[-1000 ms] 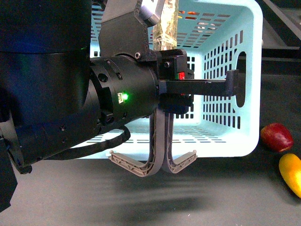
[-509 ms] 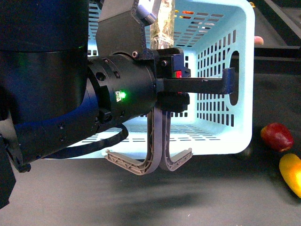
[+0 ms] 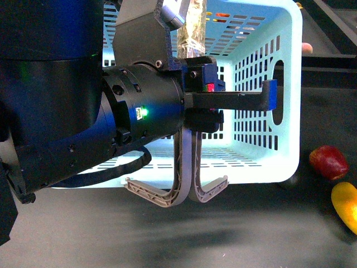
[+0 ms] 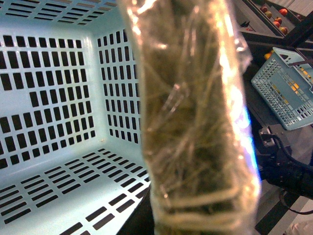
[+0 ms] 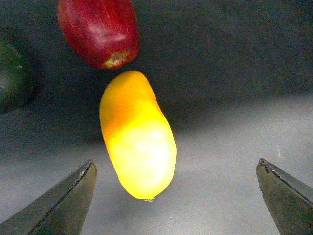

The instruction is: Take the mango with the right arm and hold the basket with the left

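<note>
The turquoise basket stands on the dark table, its grey-brown handles hanging down in front. My bulky black left arm fills the left of the front view; the left gripper is shut on the basket's handles. The left wrist view shows the basket's slotted inside behind a blurred, plastic-wrapped straw-coloured object. The yellow-orange mango lies on the table, its tip between the fingers of my open right gripper, untouched. It also shows at the front view's right edge.
A red oval fruit lies just beyond the mango, also seen in the front view. A dark green fruit lies beside it. A second turquoise basket stands further off.
The basket and my left arm have shifted slightly to the left, most of it early on. The mango and red fruit have stayed where they were.
</note>
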Available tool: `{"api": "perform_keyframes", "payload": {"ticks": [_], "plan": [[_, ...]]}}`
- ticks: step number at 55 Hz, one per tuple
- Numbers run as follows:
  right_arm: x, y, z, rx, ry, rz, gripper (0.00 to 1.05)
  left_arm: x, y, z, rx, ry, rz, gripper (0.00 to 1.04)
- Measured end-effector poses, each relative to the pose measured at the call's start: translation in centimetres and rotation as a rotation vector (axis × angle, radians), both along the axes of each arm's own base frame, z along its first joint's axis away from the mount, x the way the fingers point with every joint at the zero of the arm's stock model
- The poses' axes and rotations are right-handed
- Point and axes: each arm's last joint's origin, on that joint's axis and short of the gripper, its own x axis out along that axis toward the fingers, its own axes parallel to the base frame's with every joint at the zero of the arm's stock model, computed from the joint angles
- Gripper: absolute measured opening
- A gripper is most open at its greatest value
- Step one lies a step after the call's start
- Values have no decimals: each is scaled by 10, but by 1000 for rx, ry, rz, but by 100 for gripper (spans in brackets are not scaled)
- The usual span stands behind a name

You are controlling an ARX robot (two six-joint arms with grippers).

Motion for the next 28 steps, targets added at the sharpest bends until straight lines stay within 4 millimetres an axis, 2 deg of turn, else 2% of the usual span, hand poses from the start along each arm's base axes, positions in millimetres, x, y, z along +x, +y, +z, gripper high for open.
{"api": "perform_keyframes", "payload": {"ticks": [12, 28], "plan": [[21, 1, -32, 5, 62, -4, 97, 0, 0, 0, 0, 0, -1, 5], [43, 6, -54, 12, 89, -6, 97, 0, 0, 0, 0, 0, -1, 5]]}}
